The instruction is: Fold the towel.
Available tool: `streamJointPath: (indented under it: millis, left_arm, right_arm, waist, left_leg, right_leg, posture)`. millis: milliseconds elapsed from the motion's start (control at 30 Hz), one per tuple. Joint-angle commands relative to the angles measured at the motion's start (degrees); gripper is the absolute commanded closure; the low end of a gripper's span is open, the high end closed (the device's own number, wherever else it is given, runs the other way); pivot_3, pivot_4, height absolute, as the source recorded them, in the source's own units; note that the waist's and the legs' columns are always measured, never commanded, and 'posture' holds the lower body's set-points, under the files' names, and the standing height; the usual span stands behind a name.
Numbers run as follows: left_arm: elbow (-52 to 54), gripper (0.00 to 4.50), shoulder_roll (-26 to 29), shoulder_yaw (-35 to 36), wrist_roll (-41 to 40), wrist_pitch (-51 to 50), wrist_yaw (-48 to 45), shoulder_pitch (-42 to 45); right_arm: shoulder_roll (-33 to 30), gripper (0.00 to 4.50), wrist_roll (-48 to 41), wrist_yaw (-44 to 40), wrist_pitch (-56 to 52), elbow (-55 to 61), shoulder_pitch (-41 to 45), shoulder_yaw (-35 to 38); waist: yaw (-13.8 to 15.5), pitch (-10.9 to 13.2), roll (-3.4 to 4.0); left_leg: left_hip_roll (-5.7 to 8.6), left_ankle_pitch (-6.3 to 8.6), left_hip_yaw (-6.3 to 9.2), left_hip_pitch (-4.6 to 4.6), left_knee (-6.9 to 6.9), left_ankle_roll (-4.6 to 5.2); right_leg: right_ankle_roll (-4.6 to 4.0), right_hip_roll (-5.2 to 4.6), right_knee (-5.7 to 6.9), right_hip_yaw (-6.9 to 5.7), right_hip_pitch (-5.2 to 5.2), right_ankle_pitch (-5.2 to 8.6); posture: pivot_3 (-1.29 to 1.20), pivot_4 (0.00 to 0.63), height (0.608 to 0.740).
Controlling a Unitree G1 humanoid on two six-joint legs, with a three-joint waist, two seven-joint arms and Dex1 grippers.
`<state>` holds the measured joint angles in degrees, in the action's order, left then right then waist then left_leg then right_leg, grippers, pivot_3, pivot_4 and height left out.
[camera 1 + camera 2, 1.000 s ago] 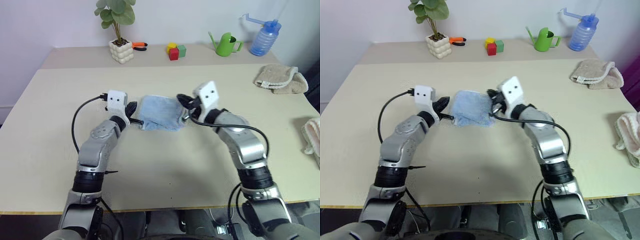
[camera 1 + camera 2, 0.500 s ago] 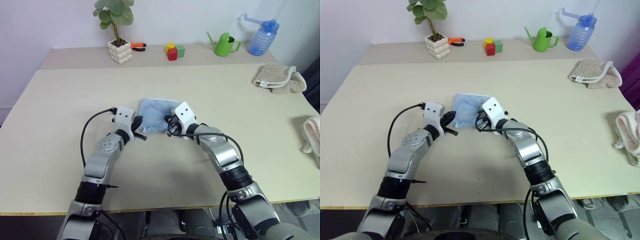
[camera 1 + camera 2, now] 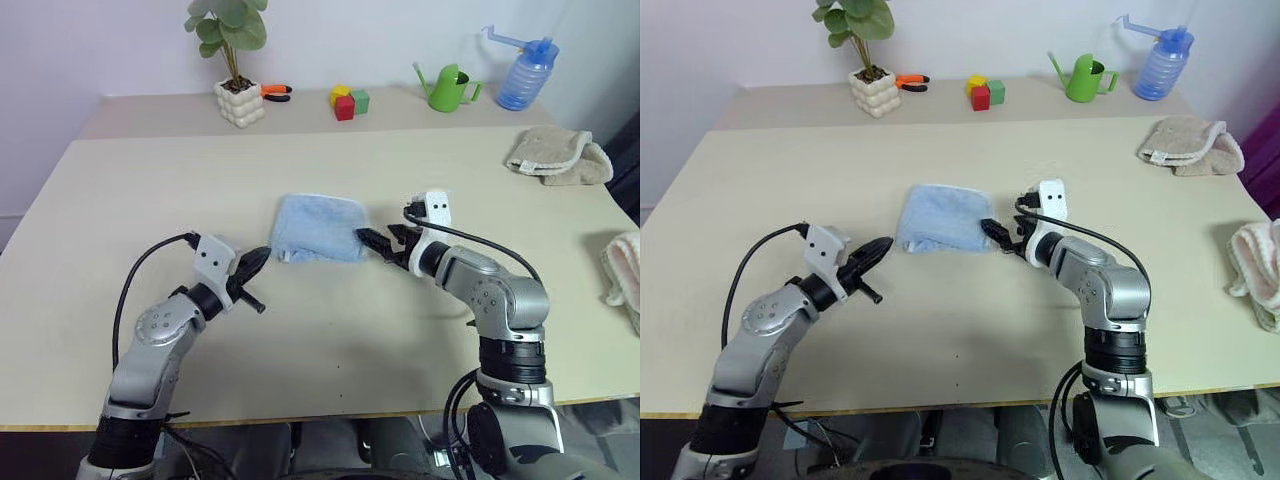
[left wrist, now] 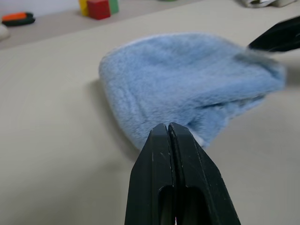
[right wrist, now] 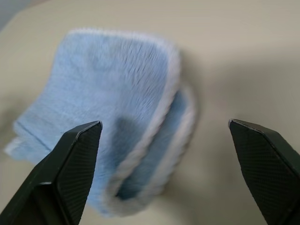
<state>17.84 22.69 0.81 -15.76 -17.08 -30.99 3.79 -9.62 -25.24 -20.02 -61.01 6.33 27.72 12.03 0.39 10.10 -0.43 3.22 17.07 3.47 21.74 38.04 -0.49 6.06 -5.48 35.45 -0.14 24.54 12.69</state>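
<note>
My right hand [image 3: 378, 243] stands spread wide, its two fingers apart with nothing between them, just beside the right edge of the towel [image 3: 318, 228]. A second ago this hand was shut and higher up, by that edge; it has since opened and dropped back. My left hand [image 3: 252, 268] is pressed together and empty; it has drawn back from the towel's near left corner and now sits clear of the cloth. The towel lies flat mid-desk between both hands, doubled over, with two stitched whitish edges stacked along its right side. I judge that one fold is laid down and holding; whether another fold is required cannot be determined from here. Count: one blue towel, one beige bunched towel [image 3: 560, 156] at the far right, one pale cloth [image 3: 626, 275] at the right edge, two hands, one potted plant [image 3: 238, 62], one green watering can [image 3: 455, 90], one blue spray bottle [image 3: 527, 72].
</note>
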Motion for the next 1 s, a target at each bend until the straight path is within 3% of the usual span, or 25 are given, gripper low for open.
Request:
streamJointPath:
  millis: [33,167,233,333,500,833,1000]
  left_arm:
    - [1.9,4.50,-0.9,-0.5,-0.2,1.5,0.2,0.3]
    - [2.6,4.50,-2.9,-2.0,-0.3,1.6,0.7,0.3]
    - [3.0,4.50,-3.4,-2.8,0.1,1.7,0.8,-0.1]
    - [3.7,4.50,-3.9,-4.2,1.0,1.8,1.2,-0.6]
    - [4.5,4.50,-4.9,-5.8,1.5,1.2,2.1,-0.9]
    - [0.5,4.50,-8.3,-8.4,1.5,0.6,2.6,4.5]
    - [-4.6,4.50,-10.2,-10.0,1.2,1.9,0.8,8.5]
  right_arm:
    - [1.3,0.05,-1.6,0.9,0.3,-2.3,2.2,0.6]
    - [3.7,0.05,-2.1,0.6,1.3,-6.2,4.2,-1.6]
    - [5.0,0.56,-3.0,0.6,1.4,-7.0,5.3,-1.2]
    - [6.1,1.82,-4.0,1.1,1.2,-7.6,6.3,-0.4]
    - [7.2,4.32,-7.4,3.8,1.2,-5.9,6.7,4.6]
    - [2.6,4.42,-19.9,25.1,5.9,5.6,6.0,32.9]
    - [4.9,4.42,-22.9,38.9,10.8,11.9,3.2,40.9]
  waist:
    - [-0.1,0.0,0.00]
    - [-0.3,0.0,0.00]
    - [-1.0,0.0,0.00]
    - [-1.2,0.0,0.02]
    - [-1.0,0.0,0.02]
    - [-0.9,0.0,0.08]
    - [-1.2,0.0,0.13]
  left_leg:
    - [0.01,0.00,0.00,0.00,0.00,0.01]
    - [0.01,0.00,-0.01,-0.02,0.00,0.01]
    - [-0.01,0.00,-0.01,-0.03,0.00,0.00]
    - [-0.03,0.00,0.00,-0.02,-0.03,0.00]
    - [-0.01,0.00,0.00,0.00,-0.03,0.00]
    - [0.04,0.02,0.01,0.08,-0.02,0.04]
    - [0.00,0.01,-0.03,0.07,-0.03,0.05]
  right_leg:
    - [0.00,0.00,0.00,0.00,0.00,0.00]
    - [0.01,0.02,0.03,-0.01,0.00,-0.01]
    - [0.01,0.06,0.05,-0.01,0.00,-0.01]
    - [0.01,0.08,0.09,-0.01,0.05,0.00]
    - [0.01,0.04,0.07,-0.01,0.05,-0.01]
    - [0.03,0.01,0.02,-0.03,0.05,-0.01]
    - [0.03,0.06,0.04,-0.02,0.06,0.00]
  posture:
    - [0.00,0.150,0.731]
    - [0.00,0.150,0.731]
    - [0.00,0.150,0.731]
    - [0.00,0.150,0.731]
    - [0.00,0.150,0.731]
    - [0.00,0.150,0.731]
    - [0.00,0.150,0.731]
